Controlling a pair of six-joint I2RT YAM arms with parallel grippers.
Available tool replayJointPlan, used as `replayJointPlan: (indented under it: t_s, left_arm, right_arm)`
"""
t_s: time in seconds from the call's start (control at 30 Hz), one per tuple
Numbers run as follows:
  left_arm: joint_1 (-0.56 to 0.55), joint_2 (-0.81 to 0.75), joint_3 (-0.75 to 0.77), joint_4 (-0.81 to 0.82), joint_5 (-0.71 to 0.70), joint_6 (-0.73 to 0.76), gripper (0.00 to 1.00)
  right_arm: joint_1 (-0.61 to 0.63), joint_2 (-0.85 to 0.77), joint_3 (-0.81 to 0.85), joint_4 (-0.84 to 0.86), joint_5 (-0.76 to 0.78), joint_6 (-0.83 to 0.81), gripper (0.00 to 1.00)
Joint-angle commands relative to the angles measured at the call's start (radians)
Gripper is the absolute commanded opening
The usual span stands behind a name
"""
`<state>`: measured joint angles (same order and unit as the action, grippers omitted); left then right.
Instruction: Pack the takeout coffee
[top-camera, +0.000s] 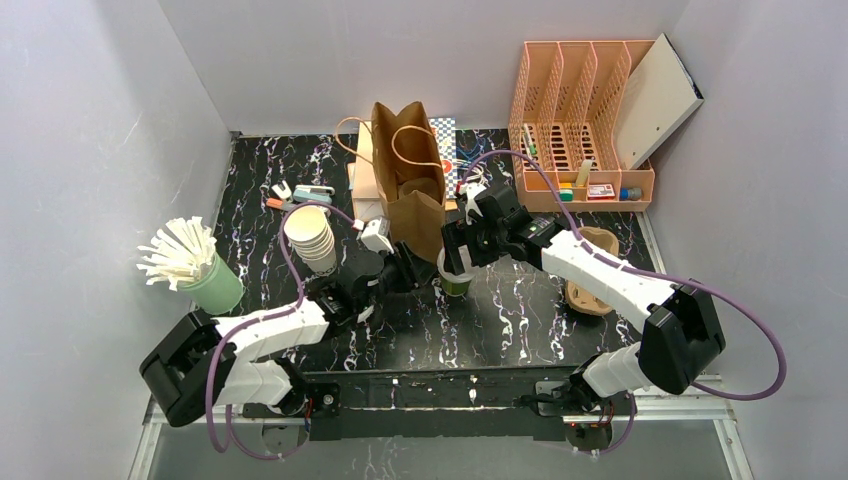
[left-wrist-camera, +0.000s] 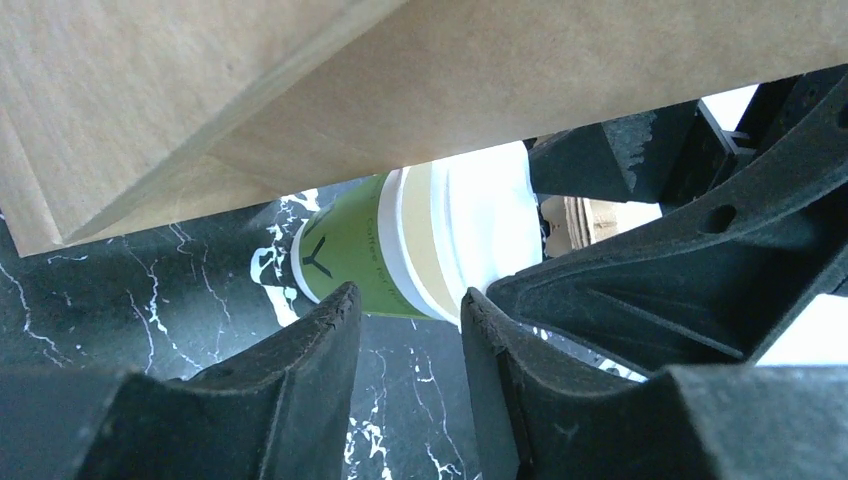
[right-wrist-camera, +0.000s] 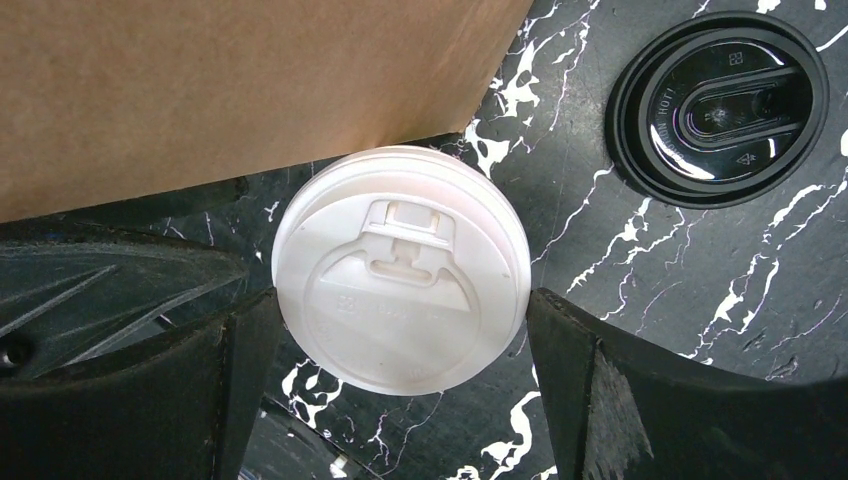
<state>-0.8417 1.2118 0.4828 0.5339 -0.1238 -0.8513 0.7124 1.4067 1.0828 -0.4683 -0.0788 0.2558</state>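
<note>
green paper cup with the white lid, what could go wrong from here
The right gripper's jaws flank only the round white plastic sip lid, not the green-sided paper cup; a lift might pop it off. The brown paper bag stands beside the cup and could be knocked. The left gripper sits close and might collide.

Top cam: cup (top-camera: 457, 286) mostly hidden under right gripper (top-camera: 457, 262); bag (right-wrist-camera: 200, 90) cropped in both wrist views; text on cup & lid (right-wrist-camera: 400, 270) too small to read.

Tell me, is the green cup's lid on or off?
On: a white lid caps the green cup, seen in both wrist views.
</note>
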Motion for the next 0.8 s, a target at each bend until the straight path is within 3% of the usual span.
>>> replayJointPlan:
  t_s: [0.0, 0.1, 0.3, 0.57, 0.77]
  left_arm:
    - [-0.007, 0.016, -0.002, 0.076, -0.028, -0.009, 0.43]
    - [-0.006, 0.029, 0.007, 0.078, -0.027, -0.008, 0.48]
    - [-0.005, 0.073, 0.023, 0.079, -0.028, -0.016, 0.39]
    - [-0.005, 0.064, 0.01, 0.126, -0.023, -0.012, 0.45]
    - [-0.005, -0.005, -0.016, 0.126, -0.049, -0.018, 0.39]
  right_arm:
    - [-0.002, -0.018, -0.003, 0.035, -0.015, -0.016, 0.98]
    - [-0.004, -0.018, -0.003, 0.031, -0.015, -0.018, 0.98]
    - [-0.004, -0.019, -0.007, 0.034, -0.025, -0.019, 0.98]
    - [-0.003, -0.011, -0.009, 0.029, -0.032, -0.021, 0.98]
    - [-0.004, -0.011, -0.008, 0.03, -0.033, -0.021, 0.98]
